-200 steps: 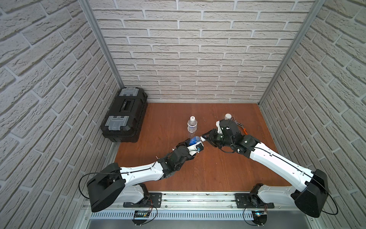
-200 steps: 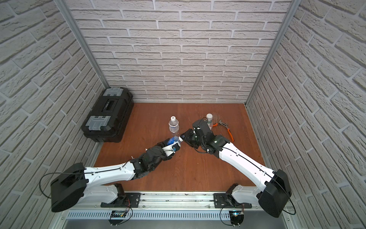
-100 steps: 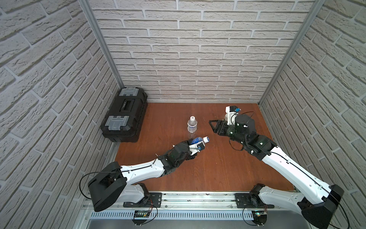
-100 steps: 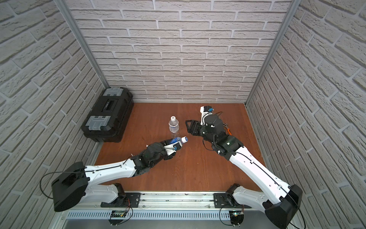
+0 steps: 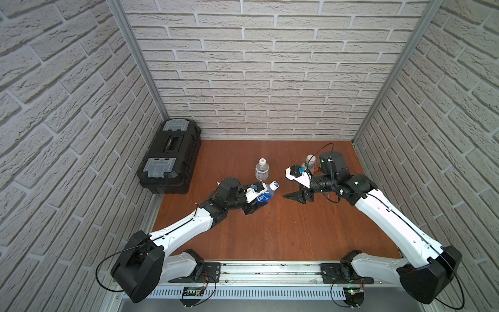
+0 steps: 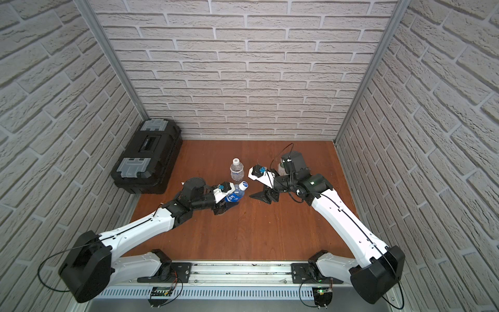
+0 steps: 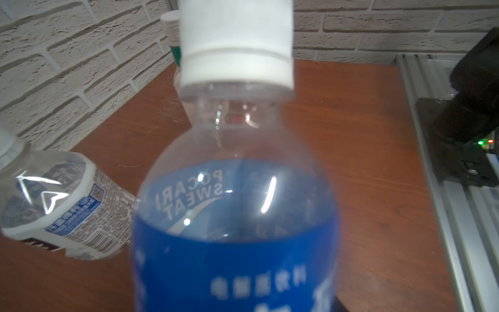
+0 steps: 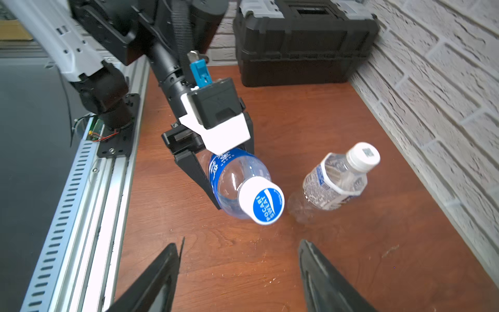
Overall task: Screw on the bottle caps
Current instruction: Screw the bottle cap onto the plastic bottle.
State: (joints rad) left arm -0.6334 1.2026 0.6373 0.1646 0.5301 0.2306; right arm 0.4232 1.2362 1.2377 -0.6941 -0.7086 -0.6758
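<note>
My left gripper [image 5: 255,206] is shut on the blue-labelled bottle [image 5: 266,195] [image 8: 232,178], holding it tilted above the table. The white cap with a blue mark [image 8: 266,202] [image 5: 274,185] sits on the bottle's neck and faces my right gripper [image 8: 241,240]. That gripper [image 5: 293,196] is open and empty, a short way to the cap's right. The white-labelled bottle [image 5: 262,170] [image 8: 337,183] stands just behind with a small white cap [image 8: 363,155] on it. The bottle with the green neck band [image 5: 310,160] [image 7: 172,32] stands at the back right under a white cap, partly hidden by my right arm.
A black toolbox [image 5: 170,156] sits at the back left against the brick wall. Brick walls close in the wooden table [image 5: 270,237] on three sides. A metal rail [image 5: 270,270] runs along the front edge. Something small and orange [image 5: 315,170] lies by my right wrist.
My right gripper, shut at the white cap a second ago, has opened and drawn back to the right, leaving the cap on the bottle. The left gripper has kept its hold.
</note>
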